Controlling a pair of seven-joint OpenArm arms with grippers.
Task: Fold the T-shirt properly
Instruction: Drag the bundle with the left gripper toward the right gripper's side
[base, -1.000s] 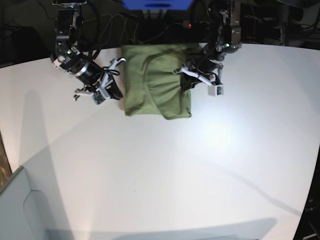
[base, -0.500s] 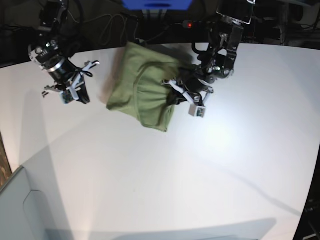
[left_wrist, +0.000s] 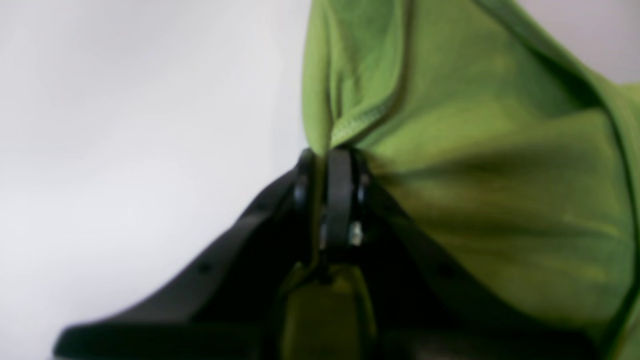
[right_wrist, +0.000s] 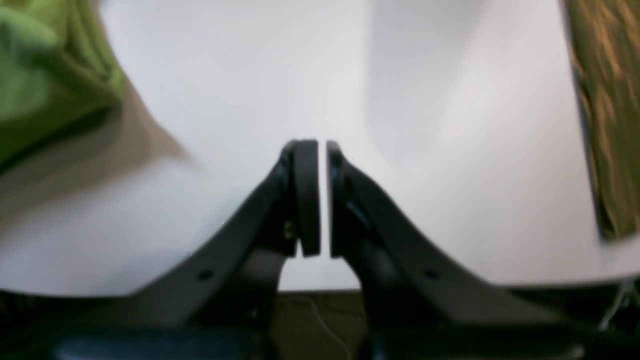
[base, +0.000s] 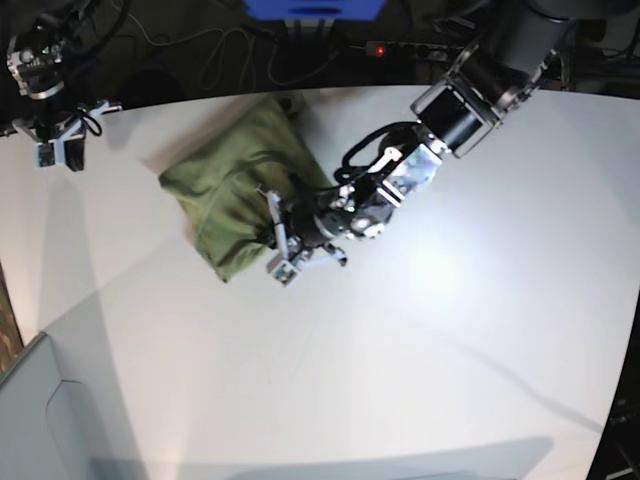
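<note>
The T-shirt (base: 235, 195) has been dragged and turned within the last second. A second ago it was lying as a squared, folded packet near the far edge of the worktop (base: 450, 330), its sides roughly parallel to that edge; now it is seen skewed and bunched, pulled toward the left of the base view and rotated, with its nearer corner drawn out to a point.

The left pincer (base: 283, 243) is clamped on the T-shirt — in the left wrist view a stitched hem is pinched between the closed jaws, and cloth is draped over and beyond them. The arm has been swung across the packet, from the right-hand edge of the cloth to its near edge, and the garment has been carried with it.

The right pincer (base: 58, 152) has been withdrawn to the far left corner of the worktop, well apart from the cloth. Its jaws are shut on nothing, with only bare white surface seen beneath them in the right wrist view.

For the task, this is judged a mixed result: the packet appears to be in the course of being rotated or repositioned for a further fold, yet the neat rectangle has been disturbed — wrinkles and an uneven outline are now visible, and some re-squaring is likely to be needed.
</note>
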